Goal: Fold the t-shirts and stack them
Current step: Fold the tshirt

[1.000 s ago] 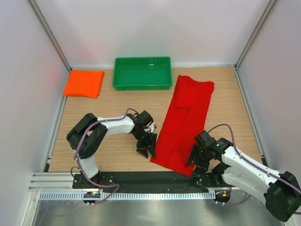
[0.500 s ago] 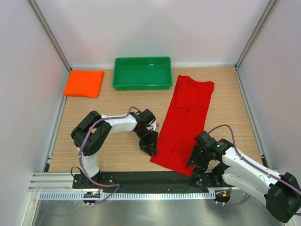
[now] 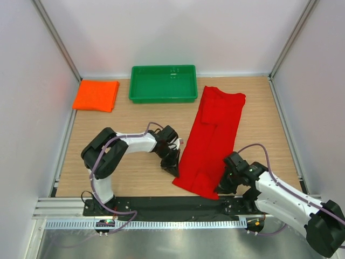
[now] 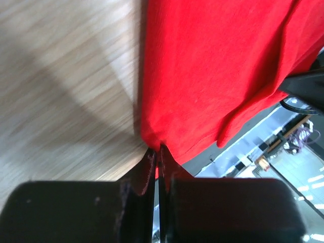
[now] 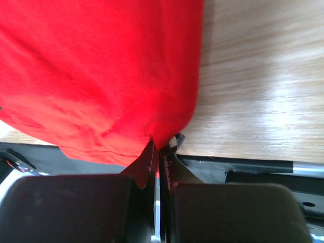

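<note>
Left wrist view crops the red t-shirt point(image 4: 212, 76); tabletop point(image 4: 61, 76) seems blurred.

The left arm rises from its base, folds at the elbow and runs rightward, wrist tipped down, so the left gripper point(image 3: 172, 169) sits low at the tabletop. Its jaws are pinched together on the side edge of the red t-shirt point(image 3: 213, 135) (barely a sliver between them in the wrist view). The right arm lies low, stretched leftward; the right gripper point(image 3: 222, 187) is likewise clamped on that shirt's near corner.
</note>
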`<state>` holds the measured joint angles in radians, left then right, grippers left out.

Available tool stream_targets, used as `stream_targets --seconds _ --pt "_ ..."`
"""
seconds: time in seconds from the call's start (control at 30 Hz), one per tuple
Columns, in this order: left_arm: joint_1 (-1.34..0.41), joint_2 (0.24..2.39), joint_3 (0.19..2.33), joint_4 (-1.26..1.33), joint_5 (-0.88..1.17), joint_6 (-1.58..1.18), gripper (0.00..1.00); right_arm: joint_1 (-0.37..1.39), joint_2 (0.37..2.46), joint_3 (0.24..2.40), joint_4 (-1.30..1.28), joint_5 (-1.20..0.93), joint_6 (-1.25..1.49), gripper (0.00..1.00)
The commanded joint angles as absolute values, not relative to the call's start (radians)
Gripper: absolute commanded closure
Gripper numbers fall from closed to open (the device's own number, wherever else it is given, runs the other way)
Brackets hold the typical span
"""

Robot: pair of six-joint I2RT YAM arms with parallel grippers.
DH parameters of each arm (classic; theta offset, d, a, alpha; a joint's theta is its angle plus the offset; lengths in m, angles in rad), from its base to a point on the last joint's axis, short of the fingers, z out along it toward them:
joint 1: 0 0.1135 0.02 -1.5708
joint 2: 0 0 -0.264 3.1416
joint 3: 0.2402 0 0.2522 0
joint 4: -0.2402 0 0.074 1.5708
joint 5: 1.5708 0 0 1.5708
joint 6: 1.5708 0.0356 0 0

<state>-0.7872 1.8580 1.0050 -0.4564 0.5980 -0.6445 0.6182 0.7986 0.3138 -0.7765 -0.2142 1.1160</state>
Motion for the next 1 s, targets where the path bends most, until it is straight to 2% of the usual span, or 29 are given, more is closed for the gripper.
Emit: stream_targets --seconds 0.0,0.17,0.27,0.33,0.57,0.8,0.97 --pt "-0.802 1.769 0.954 -0.413 0.54 -0.67 1.0 0.621 0.737 0.331 -0.782 -0.141 1.138 0.99" --pt "-0.827 1.648 0.917 -0.442 0.554 -0.755 1.0 0.623 0.585 0.426 -0.932 -0.149 1.181 0.99" --pt "-0.833 1.591 0.977 -0.497 0.52 -0.769 1.0 0.623 0.536 0.489 -1.014 -0.068 1.183 0.99" --pt "-0.831 1.591 1.089 -0.546 0.491 -0.75 1.0 0.623 0.534 0.554 -1.031 0.03 1.17 0.99" --pt "-0.789 1.765 1.481 -0.71 0.471 -0.684 1.0 0.554 0.768 0.794 -1.046 0.198 1.025 0.99" --pt "-0.71 2.032 1.785 -0.764 0.549 -0.689 1.0 0.209 1.026 0.968 -0.963 0.014 0.718 0.99" --pt "-0.687 2.15 1.94 -0.759 0.58 -0.712 1.0 0.114 1.222 1.055 -0.904 -0.095 0.594 0.99"
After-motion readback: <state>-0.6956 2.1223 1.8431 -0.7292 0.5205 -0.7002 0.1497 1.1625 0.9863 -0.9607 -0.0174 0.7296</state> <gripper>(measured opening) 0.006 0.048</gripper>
